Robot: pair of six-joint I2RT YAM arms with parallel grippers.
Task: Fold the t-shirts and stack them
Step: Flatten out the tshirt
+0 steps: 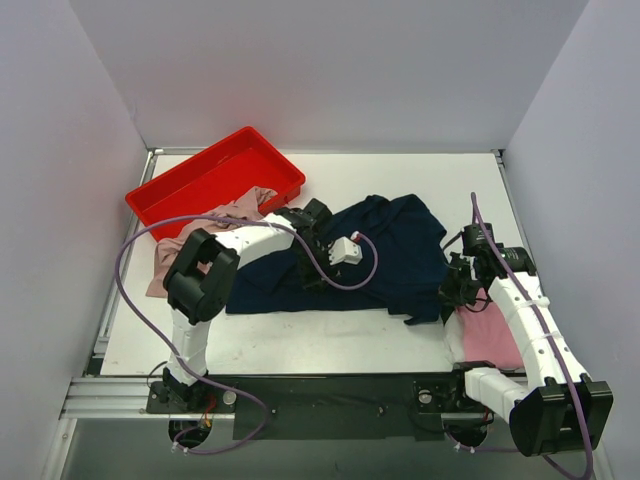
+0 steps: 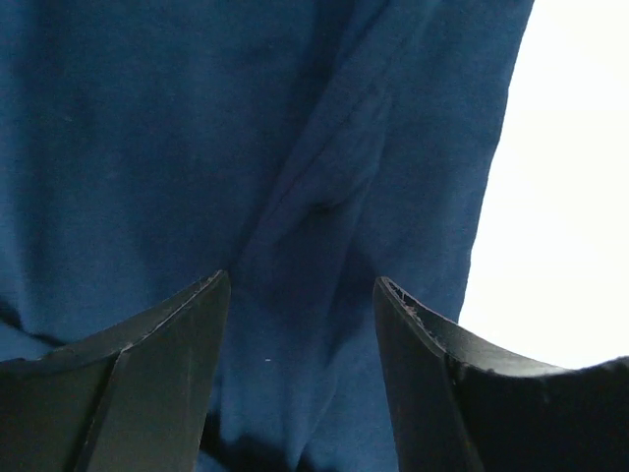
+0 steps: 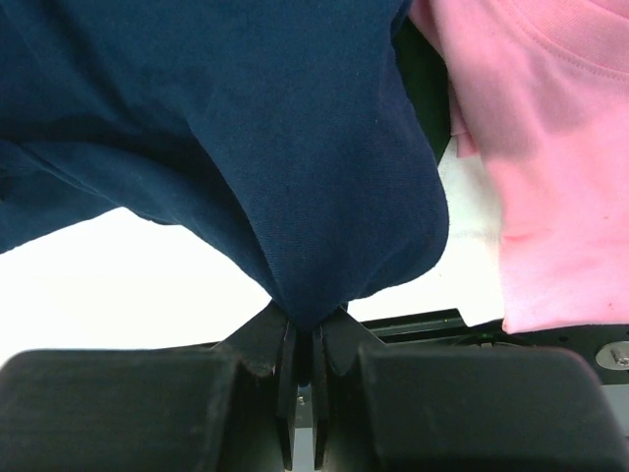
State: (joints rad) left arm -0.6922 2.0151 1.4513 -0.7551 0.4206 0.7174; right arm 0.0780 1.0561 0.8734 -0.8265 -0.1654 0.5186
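Observation:
The dark navy t-shirt [image 1: 385,245] lies rumpled across the middle of the table. My left gripper [image 1: 312,232] hovers over its left part, open, with bare navy cloth [image 2: 197,128] between the fingers [image 2: 300,280]. At the shirt's right front corner my right gripper [image 1: 458,287] is shut on a pinched fold of navy cloth [image 3: 246,118], seen close at the jaws [image 3: 305,324]. The bright pink t-shirt [image 1: 490,338] lies flat by the right arm, also showing as the pink t-shirt [image 3: 550,147] in the right wrist view. A dusty beige-pink t-shirt [image 1: 170,265] spills from the tray onto the table.
A red plastic tray [image 1: 215,175] stands at the back left, with the beige-pink shirt draped over its near rim. White walls close in the table on three sides. The black mounting rail [image 1: 330,395] runs along the near edge.

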